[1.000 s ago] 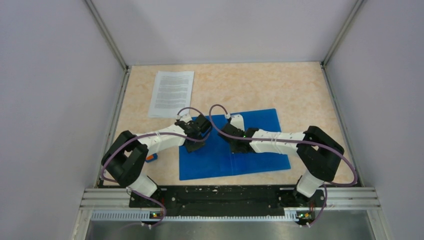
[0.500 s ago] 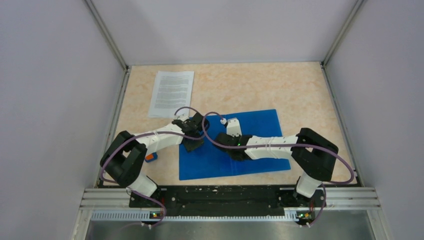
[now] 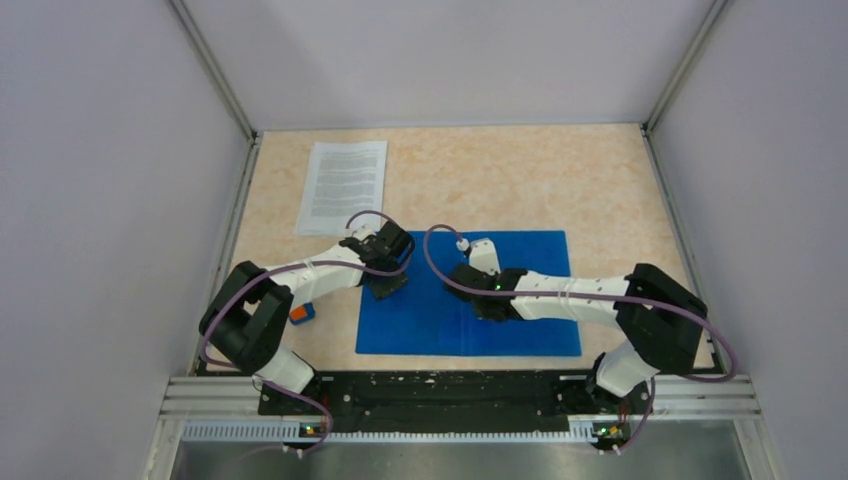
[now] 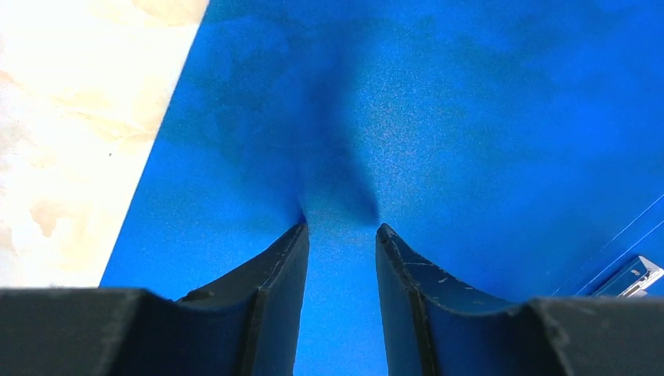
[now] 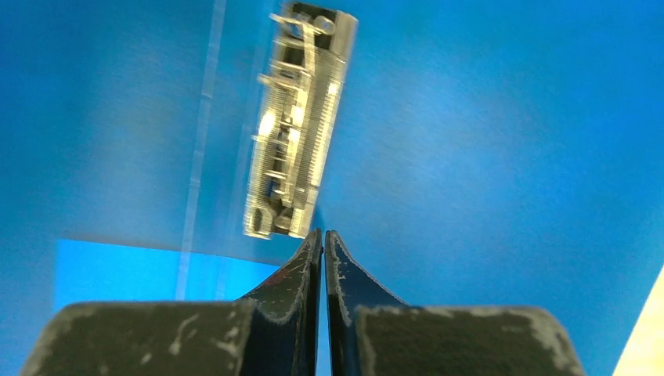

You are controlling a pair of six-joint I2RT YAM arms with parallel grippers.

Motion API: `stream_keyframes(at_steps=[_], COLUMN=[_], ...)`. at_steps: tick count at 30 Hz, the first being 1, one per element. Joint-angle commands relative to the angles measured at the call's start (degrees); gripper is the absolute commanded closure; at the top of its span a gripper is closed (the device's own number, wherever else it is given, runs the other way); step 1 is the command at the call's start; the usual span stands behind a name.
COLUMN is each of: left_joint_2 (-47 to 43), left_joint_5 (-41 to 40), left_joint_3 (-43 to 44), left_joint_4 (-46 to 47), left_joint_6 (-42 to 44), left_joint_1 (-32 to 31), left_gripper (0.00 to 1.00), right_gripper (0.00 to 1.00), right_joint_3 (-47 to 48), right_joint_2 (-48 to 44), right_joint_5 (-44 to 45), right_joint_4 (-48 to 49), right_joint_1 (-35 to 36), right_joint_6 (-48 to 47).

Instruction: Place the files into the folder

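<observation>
Plainly the bright-blue folder (image 3: pixel 425 325) lies flat, its metal clip (image 5: pixel 301 125) showing.

Open tabletop (image 3: pixel 520 180) right of files (image 3: pixel 342 187) (left arm (image 3: pixel 320 272), right arm (image 3: pixel 575 290) over folder (image 3: pixel 420 322))

The folder (image 3: pixel 530 320) lies on the table (image 3: pixel 600 180) toward its near edge, centre; the files (image 3: pixel 343 186) lie behind it to the left, nearly touching it; a small block (image 3: pixel 301 313) sits near the folder's left edge
</observation>
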Motion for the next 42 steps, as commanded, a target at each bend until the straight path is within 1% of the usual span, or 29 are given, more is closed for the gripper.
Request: stream_keyframes(at_steps=[1,5,8,10,13,17,29,38,42], left_joint_2=[6.4,4.6,3.7,3.4,2.8,1.3,-1.2,-1.8,-2.1], left_joint_5=[-2.9,-3.1,-3.6,-3.2,-2.8,-2.7,-2.8,-2.8,-2.1], left_joint_3=[-6.8,-7.1,-7.1,-7.2,-7.5,-7.8,-8.7,-9.1,-9.0], left_joint_4=[-3.0,-3.5,-4.0,-4.0,-4.0,-4.1,-4.4,-4.2,-3.8], left_joint_6=[0.7,0.2,-0.3,-0.8,-2.2,-4.2,-6.0,-5.9,-5.9], left_joint_1=[1.1,0.0,-1.0,-1.7,-3.0,-4.6,-5.8,-5.8,-5.8], left_gripper=[0.56,0.54,0.54,0.55,0.54,0.55,0.55,0.55,0.55], right_gripper=[0.94,0.88,0.81,0.79,0.79,0.84,0.84,0.84,0.84], right_joint_3=[-1.0,-0.6,0.9,1.7,1.6,1.4,0.2,-1.0,-0.4], right_joint_2=[-5.0,-6.5,-7.8,-8.3,-8.1,-6.3,-2.0,-2.7,-1.1], right_joint_5=[-4.5,-8.4,-10.7,-13.7,-15.8,-16.2,-14.3,-9.2,-9.2], right_joint_4=[-5.6,-3.9,-2.8,-1.3,0.7,1.2,5.9,3.1,2.2], right_joint_1=[-3.4,-5.8,-6.0,-6.0,-5.9,-5.9,-5.9,-6.0,-6.3], right_joint_6=[-2.9,-2.9,-2.0,-0.7,2.3,4.9,9.2,10.9,9.6])
